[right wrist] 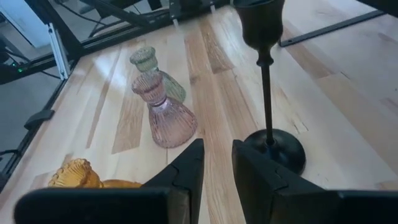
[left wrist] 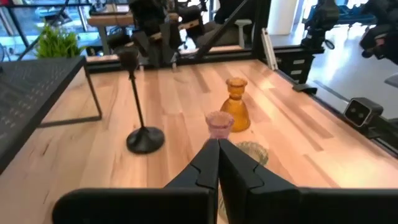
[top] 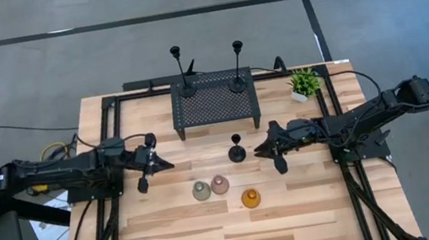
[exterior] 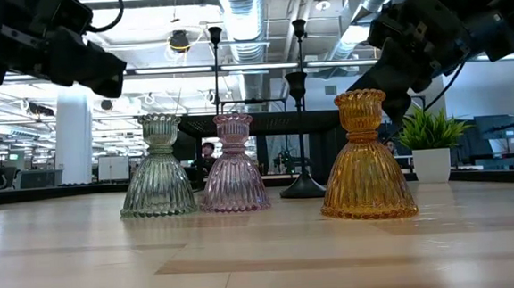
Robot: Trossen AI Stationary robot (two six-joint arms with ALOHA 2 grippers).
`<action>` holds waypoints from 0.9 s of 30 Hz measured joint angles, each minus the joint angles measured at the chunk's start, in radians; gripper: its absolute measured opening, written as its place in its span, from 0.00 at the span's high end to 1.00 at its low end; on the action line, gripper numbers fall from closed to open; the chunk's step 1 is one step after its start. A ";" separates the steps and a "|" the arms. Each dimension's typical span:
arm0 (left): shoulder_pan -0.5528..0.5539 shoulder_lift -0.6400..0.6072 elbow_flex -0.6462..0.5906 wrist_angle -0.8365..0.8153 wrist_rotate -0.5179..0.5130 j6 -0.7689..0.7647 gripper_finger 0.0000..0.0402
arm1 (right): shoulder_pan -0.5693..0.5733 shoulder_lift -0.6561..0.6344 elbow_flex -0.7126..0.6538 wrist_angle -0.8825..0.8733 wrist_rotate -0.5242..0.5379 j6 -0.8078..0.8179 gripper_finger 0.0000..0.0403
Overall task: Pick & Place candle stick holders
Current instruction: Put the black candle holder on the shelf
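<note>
A pale wooden worktop (top: 296, 210) sits on a grey floor, and the low view looks past it into a big bright room with pipes on the ceiling. At 12 o'clock on the worktop stands a black rack (top: 214, 103) full of little holes. Two tall black holders stand on top of it – one on the left (top: 182, 74) and one on the right (top: 237, 67). A small green plant (top: 304, 83) in a white pot sits at about 2 o'clock, just right of the rack.

A shorter black holder (top: 237, 148) stands near the middle, in front of the rack. Toward 6 o'clock from it are three small squat holders. The green one (top: 201, 191) and the pink one (top: 220, 185) are just beside each other, and the amber one (top: 250, 198) is a little apart on their right.

The left hand (top: 146, 166) hangs at 9 o'clock, well apart from the holders, with its fingers pressed together on nothing. The right hand (top: 266, 148) is at 3 o'clock, near the shorter black holder – its fingers are a little apart and hold nothing.
</note>
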 joint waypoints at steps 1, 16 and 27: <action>-0.005 0.002 0.000 0.002 0.000 0.000 0.99 | 0.000 0.000 0.000 0.000 0.000 0.000 0.81; -0.010 0.002 0.000 0.009 0.000 0.000 0.99 | 0.014 0.160 0.041 0.137 0.105 -0.129 0.60; -0.010 0.002 0.000 0.009 0.000 -0.007 0.99 | -0.018 0.384 0.174 0.150 0.110 -0.079 0.38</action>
